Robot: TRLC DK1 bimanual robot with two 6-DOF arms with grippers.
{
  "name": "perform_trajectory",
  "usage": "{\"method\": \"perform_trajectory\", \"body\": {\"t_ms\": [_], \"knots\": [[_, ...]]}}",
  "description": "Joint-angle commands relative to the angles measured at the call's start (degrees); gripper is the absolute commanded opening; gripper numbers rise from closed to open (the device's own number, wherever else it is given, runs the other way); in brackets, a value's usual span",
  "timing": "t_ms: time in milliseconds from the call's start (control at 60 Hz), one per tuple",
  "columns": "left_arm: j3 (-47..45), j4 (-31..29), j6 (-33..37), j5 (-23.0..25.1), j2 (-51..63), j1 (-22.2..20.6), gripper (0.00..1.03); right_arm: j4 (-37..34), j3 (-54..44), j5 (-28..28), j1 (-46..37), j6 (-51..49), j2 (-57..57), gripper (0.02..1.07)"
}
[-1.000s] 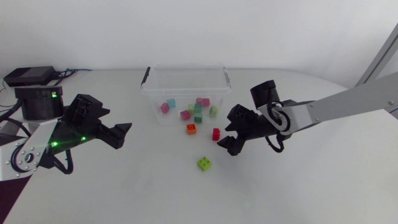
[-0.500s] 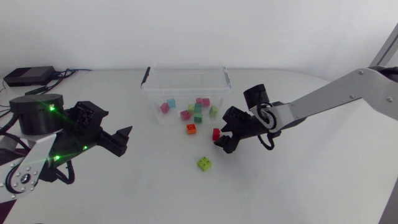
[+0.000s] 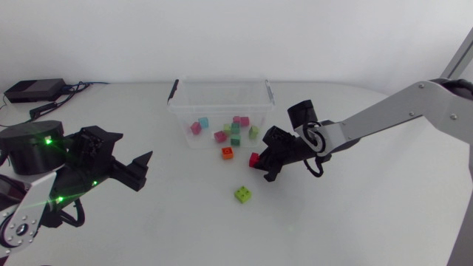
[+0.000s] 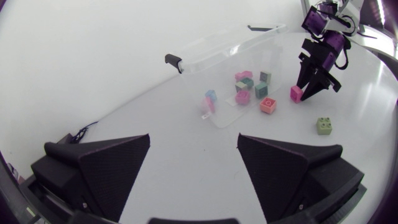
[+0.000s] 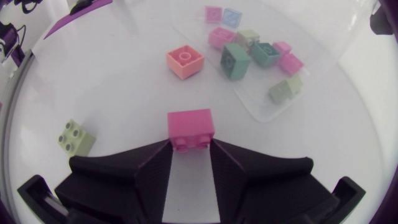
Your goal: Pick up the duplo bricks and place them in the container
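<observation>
Between the two black fingers of our right hand (image 5: 190,149) sits the red brick (image 5: 191,126), and the right wrist view lets us see the grip up close. Each finger presses a side of the brick, so the hand is closed narrowly on it. That view also shows two round studs on the face turned back toward the hand, and the brick's broader side running across from finger to finger.

From the head view we get the wider layout instead. Our right arm (image 3: 384,122) comes in from the side, and the held brick is low over the desk (image 3: 355,222), just in front of the clear container (image 3: 214,103) and outside it. Whether the brick touches the desk we cannot tell. The orange brick (image 3: 228,153) lies beside it, close to the container's front wall, its hollow underside facing up. The green brick (image 3: 242,194) lies farther out on the desk, apart from both. Several pink, teal and pale green bricks (image 3: 235,129) are inside the container.

Our left hand (image 4: 194,142) shows best in the left wrist view, its fingers spread wide over bare desk, well apart from the bricks and pointing toward the container.
</observation>
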Motion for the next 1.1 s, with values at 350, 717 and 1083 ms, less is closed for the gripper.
{"method": "perform_trajectory", "body": {"t_ms": [350,717,1083], "knots": [[-5.8,-5.2,-1.0,-0.5,-13.3,4.5,0.98,-6.0,-5.2,-1.3,0.0,-0.1,-20.0,0.12],[-9.4,-6.4,-2.6,-0.7,-19.8,10.8,0.98,-7.8,0.2,0.7,1.3,5.9,-28.0,0.12],[-15.9,-7.8,-5.6,-0.7,-35.6,11.8,0.98,-5.6,15.4,7.2,2.7,10.7,-15.1,0.12]]}}
